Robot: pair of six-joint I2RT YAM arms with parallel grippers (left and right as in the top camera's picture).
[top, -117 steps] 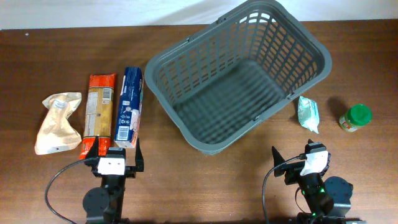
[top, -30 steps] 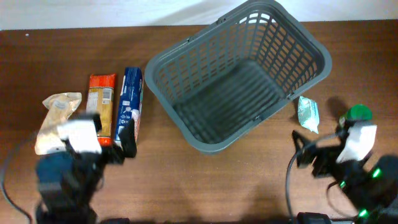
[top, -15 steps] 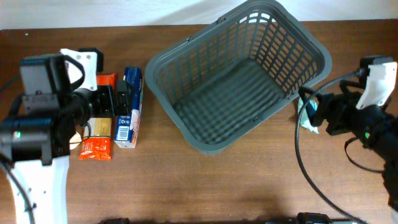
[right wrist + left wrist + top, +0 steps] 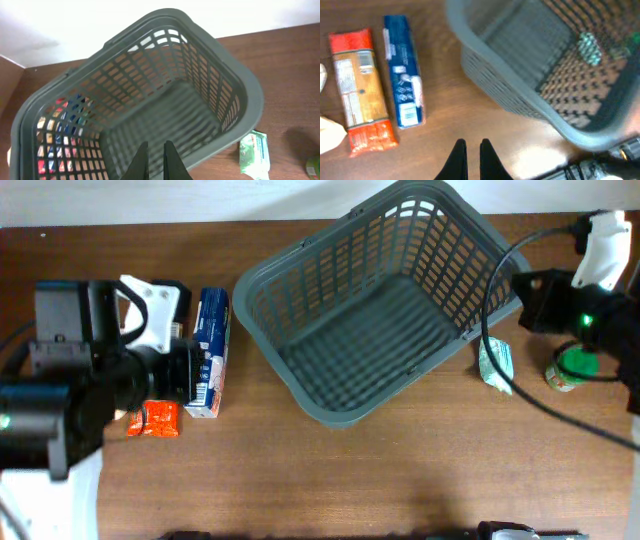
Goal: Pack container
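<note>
The dark grey slotted container (image 4: 385, 305) stands empty at mid-table, tilted corner-on. My left gripper (image 4: 471, 146) hovers above bare table in front of the container's left corner (image 4: 520, 75). Its jaws are shut with nothing between them. A blue box (image 4: 402, 77) and an orange-red packet (image 4: 357, 95) lie to the left of this gripper. My right gripper (image 4: 155, 146) hangs over the container's right end, also shut and empty. A green wipes packet (image 4: 255, 155) lies on the table beside the container's right side.
A green-lidded jar (image 4: 575, 368) stands right of the wipes packet (image 4: 495, 365). The left arm hides most of the orange-red packet (image 4: 155, 418) in the overhead view. A pale bag's edge (image 4: 327, 136) shows at far left. The right arm's cable loops over the container's right corner.
The left arm has risen over the packets. The right arm has swung back toward the table's far right corner. Both grippers have gone from open to shut.
</note>
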